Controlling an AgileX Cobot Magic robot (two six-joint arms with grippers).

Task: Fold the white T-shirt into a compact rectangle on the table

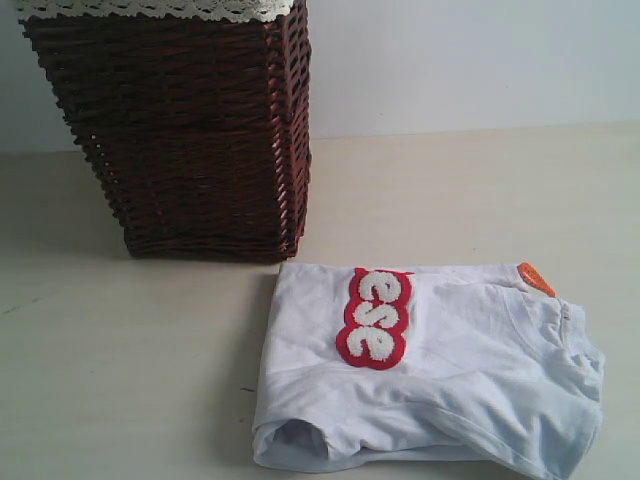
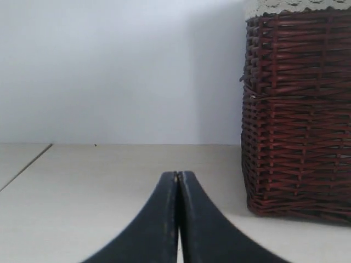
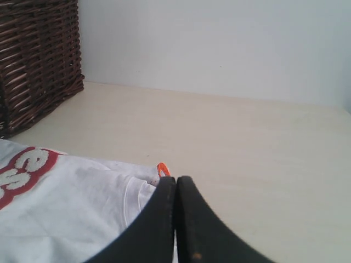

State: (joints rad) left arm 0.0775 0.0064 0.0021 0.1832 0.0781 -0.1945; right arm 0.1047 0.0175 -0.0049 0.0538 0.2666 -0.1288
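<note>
shirt [image 1: 450, 370]: white, folded into a rough rectangle, lying flat on the table at the near right of the exterior view; its near edge bulges in a soft rounded fold.
lettering [image 1: 375, 318]: fuzzy white letters on red, face up on the shirt's upper layer toward its left side, reading sideways; only "ese" shows.
tag [image 1: 536, 278]: small and orange, at the shirt's far right corner beside the collar.
table [image 1: 120, 380]: pale cream top, bare around the shirt on the left and behind.
basket [image 1: 190, 140]: dark brown wicker, upright on the table behind and left of the shirt, near its far left corner but apart from it.
lace edging [image 1: 150, 8]: white, along the basket's rim.
wall [image 1: 480, 60]: plain and pale, behind the table.
left gripper [image 2: 177, 175]: black fingers [image 2: 148, 230] pressed together with nothing between them; well above the table, the basket to one side; the shirt does not appear in its wrist view.
right gripper [image 3: 176, 179]: fingers [image 3: 205, 224] likewise closed on nothing; tips well above the table, clear of the shirt; not touching the cloth.
exterior view: shows neither gripper.
</note>
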